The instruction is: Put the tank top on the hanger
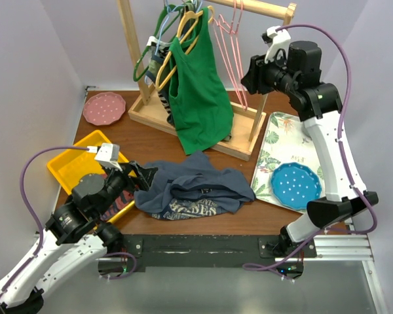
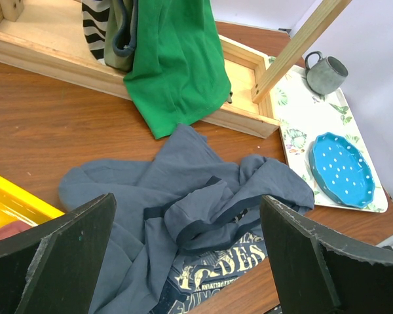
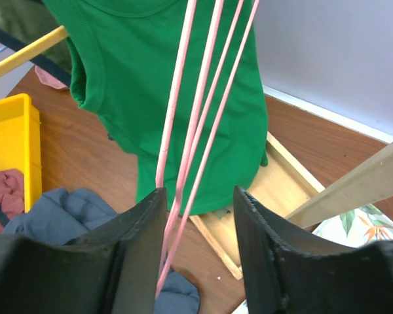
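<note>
The tank top [image 1: 193, 190] lies crumpled in the middle of the table, slate blue with a pale print showing at its near edge [image 2: 229, 268]. My left gripper [image 1: 141, 176] hovers at its left side, open, its fingers spread wide over the cloth [image 2: 187, 199] with nothing held. The pink wire hanger [image 1: 234, 46] hangs from the rack's top bar at the right. My right gripper [image 1: 249, 75] is raised to it. The pink wires [image 3: 183, 131] run down between its fingers [image 3: 198, 191], close against the left finger, with a gap to the right one.
A green tank top [image 1: 198, 98] hangs on a yellow hanger on the wooden rack [image 1: 203, 134]. A yellow bin [image 1: 69, 163] sits at left and a pink plate [image 1: 103, 108] behind it. At right a floral tray [image 1: 281, 131] holds a blue plate [image 1: 296, 185] and a grey mug [image 2: 326, 70].
</note>
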You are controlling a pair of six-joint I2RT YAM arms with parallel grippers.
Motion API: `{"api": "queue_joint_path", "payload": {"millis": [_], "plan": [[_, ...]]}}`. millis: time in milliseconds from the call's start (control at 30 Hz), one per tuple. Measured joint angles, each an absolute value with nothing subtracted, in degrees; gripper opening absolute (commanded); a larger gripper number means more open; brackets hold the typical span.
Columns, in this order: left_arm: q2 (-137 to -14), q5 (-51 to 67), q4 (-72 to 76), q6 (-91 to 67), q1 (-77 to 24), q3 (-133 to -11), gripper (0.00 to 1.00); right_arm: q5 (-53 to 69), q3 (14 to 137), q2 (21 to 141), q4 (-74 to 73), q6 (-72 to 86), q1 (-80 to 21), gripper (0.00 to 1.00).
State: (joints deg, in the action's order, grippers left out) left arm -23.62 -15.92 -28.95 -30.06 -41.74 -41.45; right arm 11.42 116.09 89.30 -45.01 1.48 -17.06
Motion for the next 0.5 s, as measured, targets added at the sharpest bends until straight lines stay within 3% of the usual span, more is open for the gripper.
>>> {"api": "queue_joint_path", "payload": {"millis": [267,300,500], "plan": [[-23.62,-15.9,-28.97,-30.06,-41.74,-41.45,0.96,10.96,116.03,91.46,-44.62,1.56,-17.06,0.42],[-23.62,-15.88,-28.97,-30.2,-41.74,-41.45,0.96,10.92,116.03,91.64,-44.49,1.58,-17.06,0.32],[-23.86,-15.4,-28.95,-30.57,-41.74,-41.45,0.97,9.87,116.05,93.51,-43.62,1.72,-17.08,0.04]]}}
